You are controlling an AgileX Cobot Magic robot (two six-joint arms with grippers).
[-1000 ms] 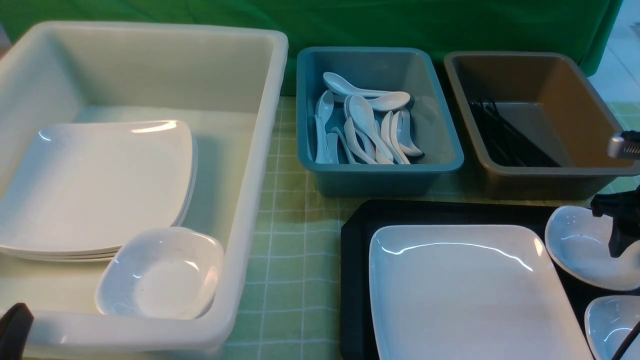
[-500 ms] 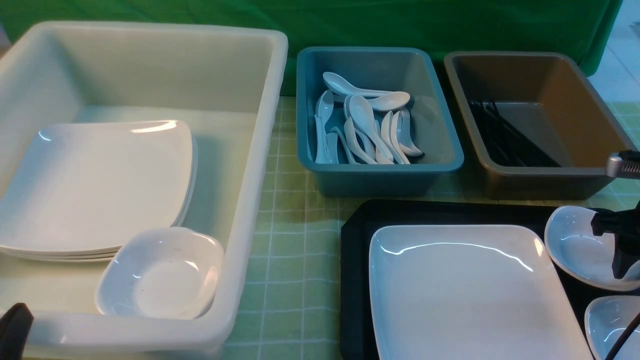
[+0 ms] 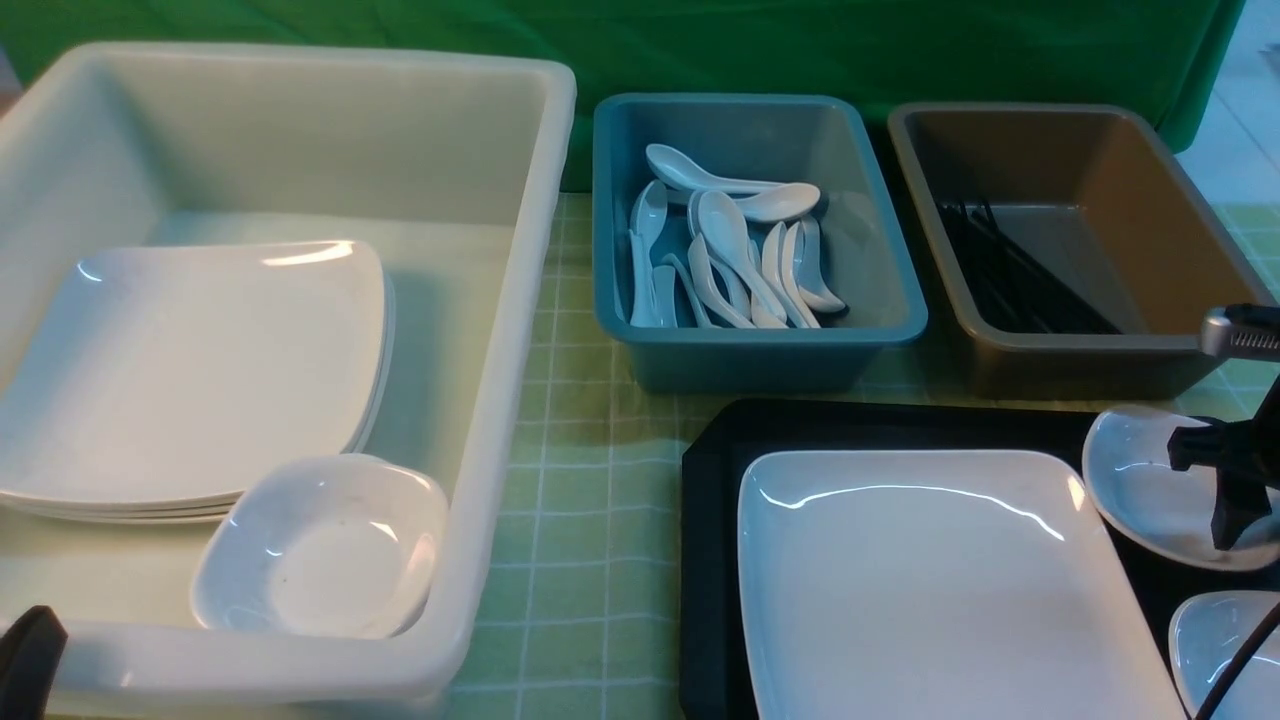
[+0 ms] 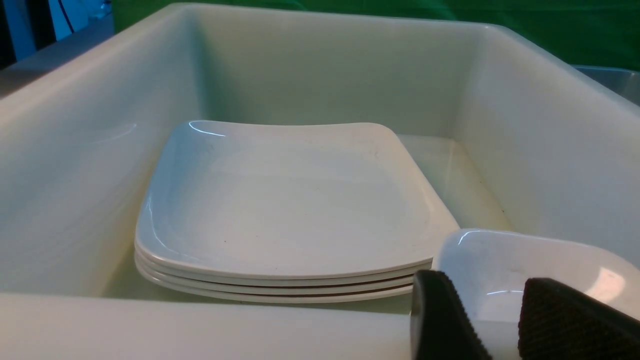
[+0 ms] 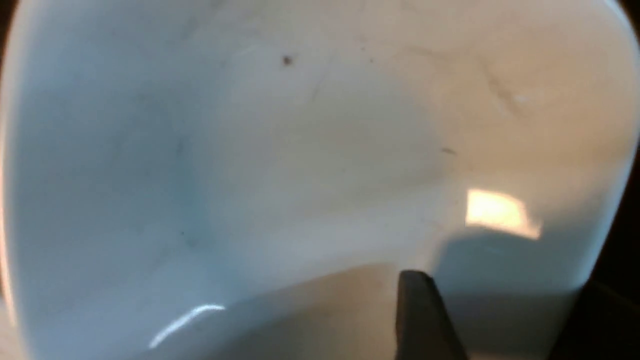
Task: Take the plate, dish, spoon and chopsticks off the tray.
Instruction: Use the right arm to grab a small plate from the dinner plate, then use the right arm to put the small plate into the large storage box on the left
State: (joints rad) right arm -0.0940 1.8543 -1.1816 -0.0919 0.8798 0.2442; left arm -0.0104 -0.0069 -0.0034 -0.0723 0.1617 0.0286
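- Right gripper: one finger inside the small deep white dish, far right on the black rectangular plastic tray; grasp cannot be told.
- Large flat white square plate lies mid-tray.
- Left gripper: released, empty.

A blue tub holds a heap of white soup spoons. Just right of it stands a brown tub with black sticks inside. Left of it sits a large white tub holding stacked square plates and a small white bowl. A green checked tablecloth lies beneath it.
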